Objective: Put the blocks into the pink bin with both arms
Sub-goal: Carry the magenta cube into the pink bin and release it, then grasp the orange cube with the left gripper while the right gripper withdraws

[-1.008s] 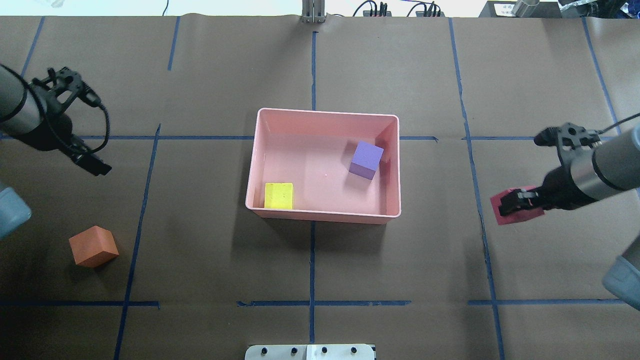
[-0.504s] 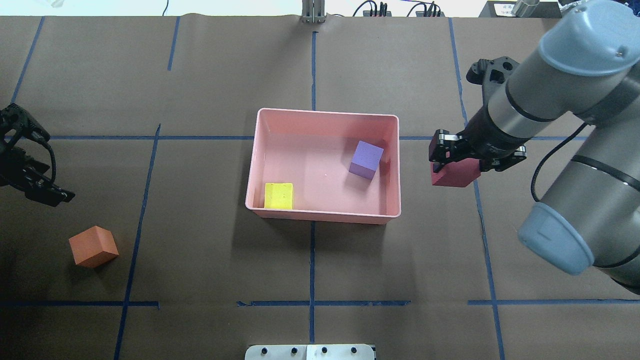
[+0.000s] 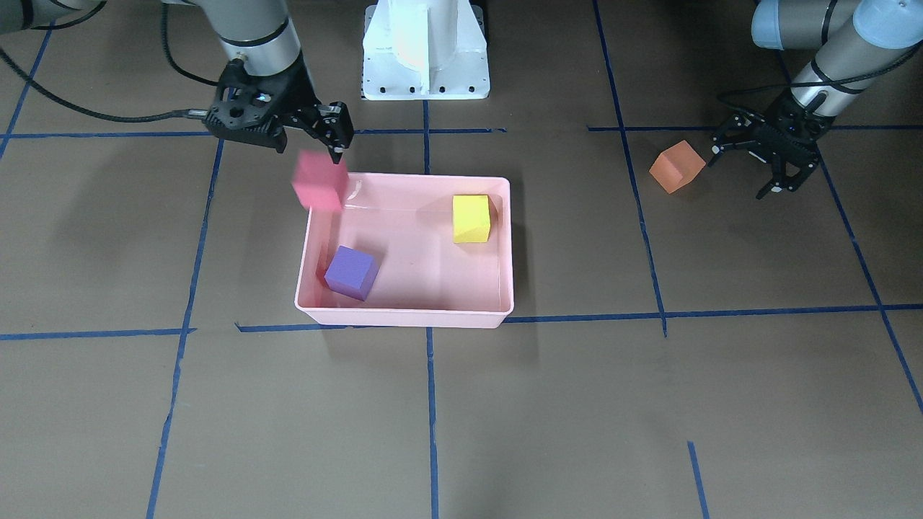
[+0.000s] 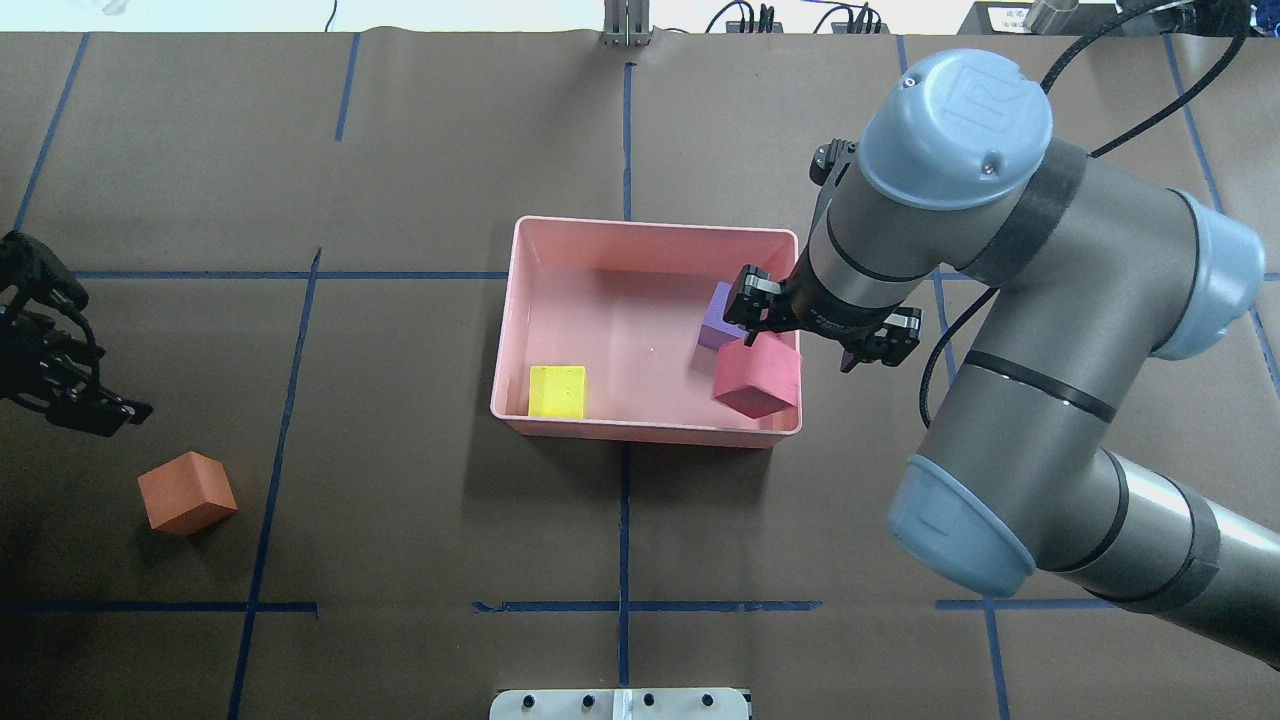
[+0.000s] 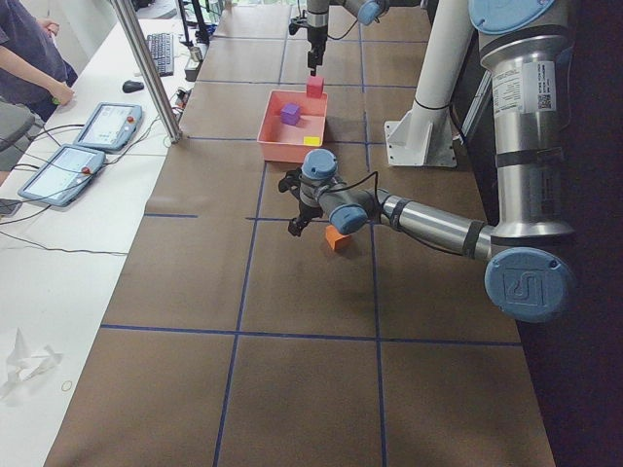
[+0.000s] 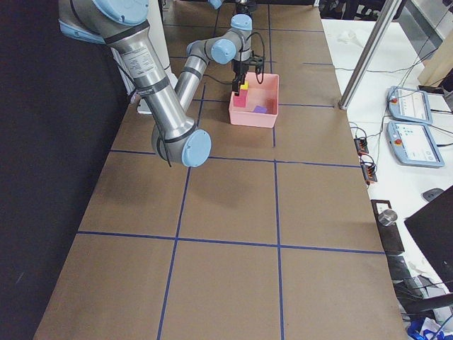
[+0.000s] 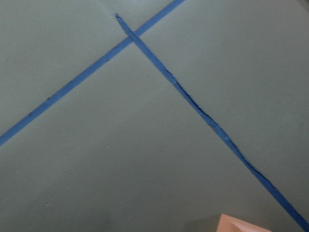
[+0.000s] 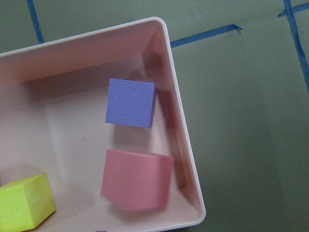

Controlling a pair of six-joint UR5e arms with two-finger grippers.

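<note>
The right gripper point(image 3: 311, 141) hangs over the corner of the bin point(image 3: 404, 318) on the robot's right, on the side nearest its base, with its jaws spread apart and nothing between them. The red block point(image 3: 319, 182) sits just below the fingertips, free of both, and looks blurred. In the right wrist view it shows inside the bin walls, close to the right wall and just beside the purple block point(image 3: 351, 272). Whether it touches the bin floor cannot be told.

The purple block rests on the bin floor near the same wall. The yellow block point(image 3: 471, 218) lies in the corner at the other end, apart from the other two.

The orange block point(image 3: 676, 166) stands on the table point(image 3: 577, 404), well apart from the bin on the robot's left. The left gripper point(image 3: 737, 170) is just beside it, jaws wide apart, not touching it. The left wrist view shows only crossing blue tape point(image 7: 159, 67) and one corner of the orange block.

A raised "R" shows on the blue cap point(image 4: 955, 115) of the right arm in the overhead view. In the exterior left view the near arm carries a white sticker point(image 5: 531, 89) with a square code; its print is too small to read.
</note>
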